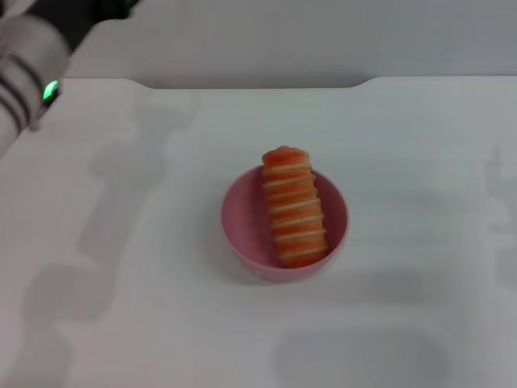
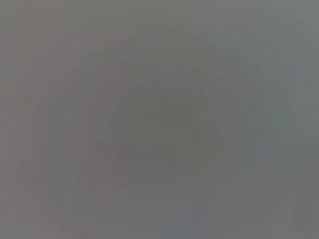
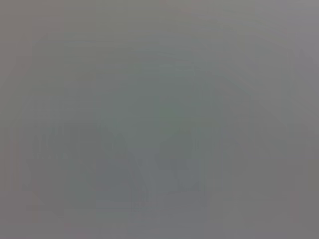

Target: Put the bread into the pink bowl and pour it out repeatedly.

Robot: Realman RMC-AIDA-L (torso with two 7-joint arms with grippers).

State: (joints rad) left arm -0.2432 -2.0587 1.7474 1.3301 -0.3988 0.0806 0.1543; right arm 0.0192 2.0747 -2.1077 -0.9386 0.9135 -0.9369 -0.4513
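The pink bowl [image 1: 242,226] stands upright near the middle of the white table in the head view. The bread [image 1: 293,207], an orange ridged loaf with cream stripes, lies in the bowl with its far end sticking out over the far rim. Part of my left arm [image 1: 24,73], white with dark bands and a green light, shows at the top left corner, far from the bowl. Neither gripper's fingers are in view. Both wrist views show only a plain grey surface.
The white table [image 1: 121,283] ends in a far edge with a shallow notch [image 1: 250,83]. Faint shadows lie on the table at the left and at the lower right.
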